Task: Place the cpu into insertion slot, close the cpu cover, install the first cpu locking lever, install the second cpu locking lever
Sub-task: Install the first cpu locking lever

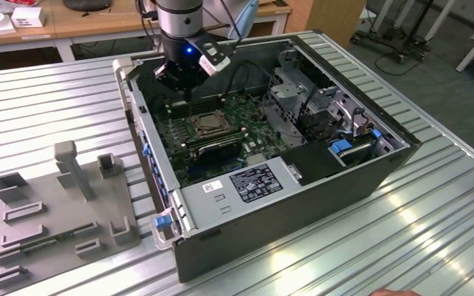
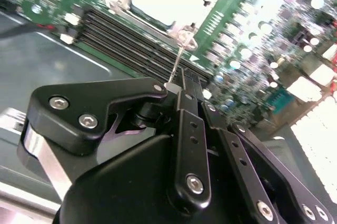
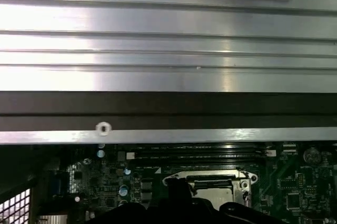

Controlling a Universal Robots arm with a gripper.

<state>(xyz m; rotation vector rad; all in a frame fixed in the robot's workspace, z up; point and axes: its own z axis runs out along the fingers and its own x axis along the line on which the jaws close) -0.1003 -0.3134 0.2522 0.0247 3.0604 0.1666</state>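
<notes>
While hanging low over the green board (image 1: 249,132), with the gripper (image 2: 176,88) narrowed to a pinch, holds a thin wire lever (image 2: 178,58), long axis running off the tips toward the socket (image 1: 207,125). Lies at five o'clock of the gripper in the exterior view, chip (image 3: 218,196) seemingly seated under the lowered cover (image 3: 210,177).

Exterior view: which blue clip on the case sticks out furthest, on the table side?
The blue clip at the case's near corner, beside the grey fixture tray. The other blue parts sit inside the case or along its left side.
</notes>
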